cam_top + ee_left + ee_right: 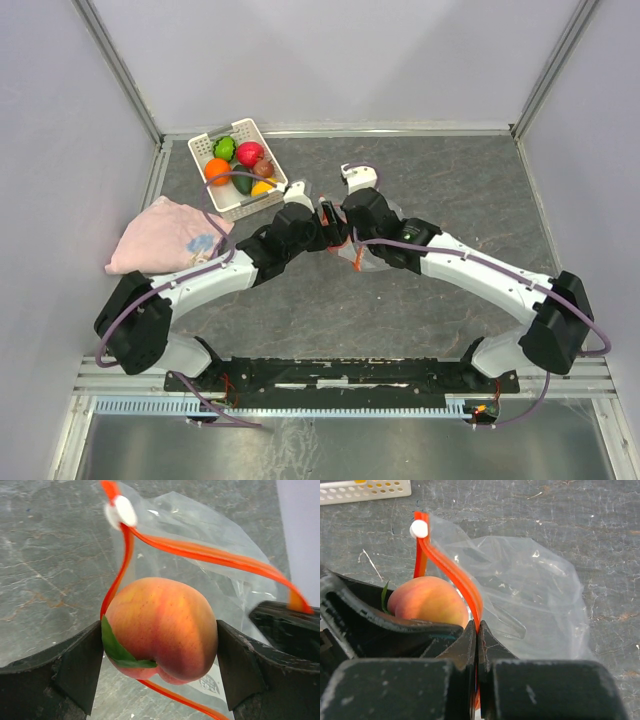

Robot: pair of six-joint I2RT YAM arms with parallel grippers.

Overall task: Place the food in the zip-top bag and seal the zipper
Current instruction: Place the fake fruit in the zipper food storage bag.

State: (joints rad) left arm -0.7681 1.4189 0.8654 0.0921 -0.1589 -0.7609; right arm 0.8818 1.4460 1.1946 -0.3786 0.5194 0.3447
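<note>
One peach (160,627) held at bag (530,595); basket (243,206), cloth (165,235) nearby.

left gripper (160,652) has the peach (162,625) squeezed between both fingers, clear zip-top bag (210,530) gaping behind it toward 12 o'clock, orange zipper (210,555) looping round, white slider (120,511) at 11 o'clock
</note>
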